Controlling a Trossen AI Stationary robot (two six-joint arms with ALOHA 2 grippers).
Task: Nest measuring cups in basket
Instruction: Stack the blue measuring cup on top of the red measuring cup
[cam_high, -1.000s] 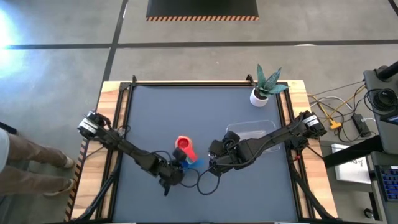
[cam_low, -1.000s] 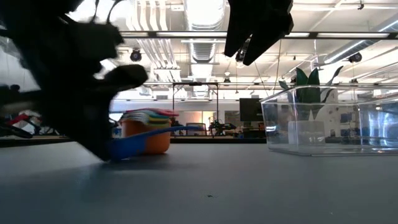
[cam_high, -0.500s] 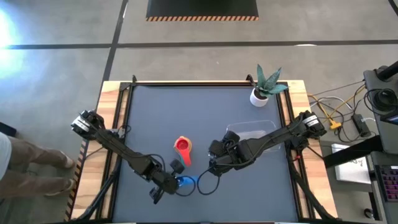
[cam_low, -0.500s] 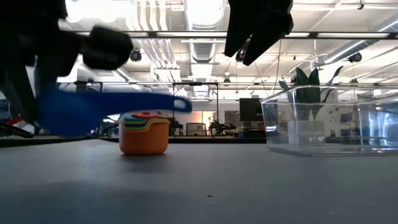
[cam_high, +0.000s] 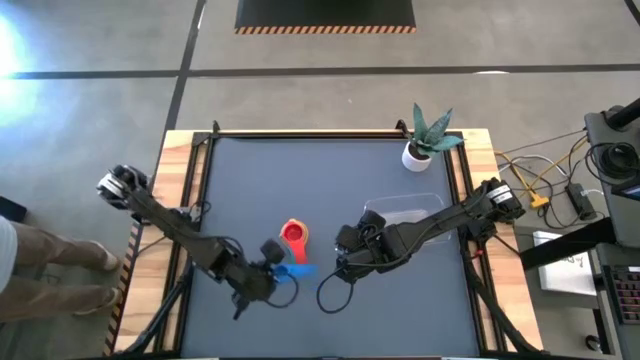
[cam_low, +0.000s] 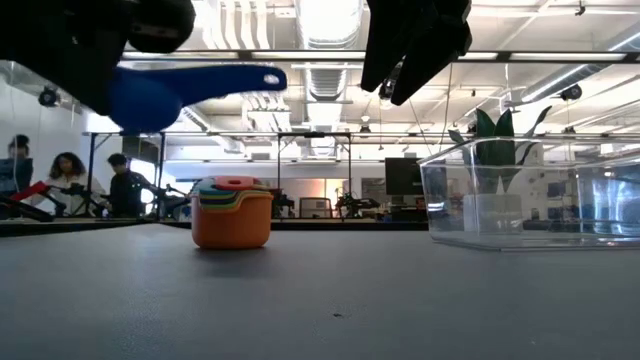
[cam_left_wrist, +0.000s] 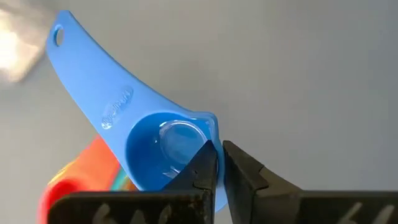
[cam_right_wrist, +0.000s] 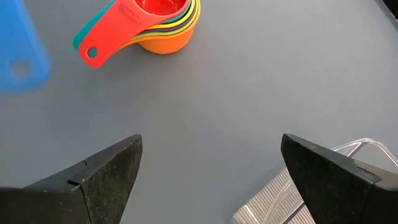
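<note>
A blue measuring cup (cam_high: 292, 270) (cam_low: 185, 88) is up in the air in my left gripper (cam_high: 268, 268) (cam_left_wrist: 222, 163), just near-side of the stack. The other measuring cups (cam_high: 293, 237) (cam_low: 232, 212) (cam_right_wrist: 152, 22) stand nested on the table on the orange one's base, red on top. The clear basket (cam_high: 405, 213) (cam_low: 530, 195) sits on the table to the right. My right gripper (cam_high: 350, 262) (cam_right_wrist: 211, 174) hovers open above the table between stack and basket, touching nothing. My left gripper pinches the blue cup's bowl wall (cam_left_wrist: 210, 127) on the side away from the handle, one finger (cam_left_wrist: 205, 168) inside the bowl and one outside. The cup is lifted clear of the table and lies roughly level, its handle (cam_left_wrist: 93, 74) sticking away from the fingers.
A white pot with a plant (cam_high: 417, 150) stands at the far right corner, behind the basket. A black cable loop (cam_high: 330, 290) lies by the right gripper. Wooden rails (cam_high: 175, 200) edge the grey mat. People (cam_low: 60, 175) sit in the room beyond the table.
My left gripper has lifted the blue cup off the table beside the stack, first swinging toward the near edge, then coming back toward the stack and rising higher. The stack has turned a little, its handles swinging toward the near edge; the basket and right arm have stayed put.
</note>
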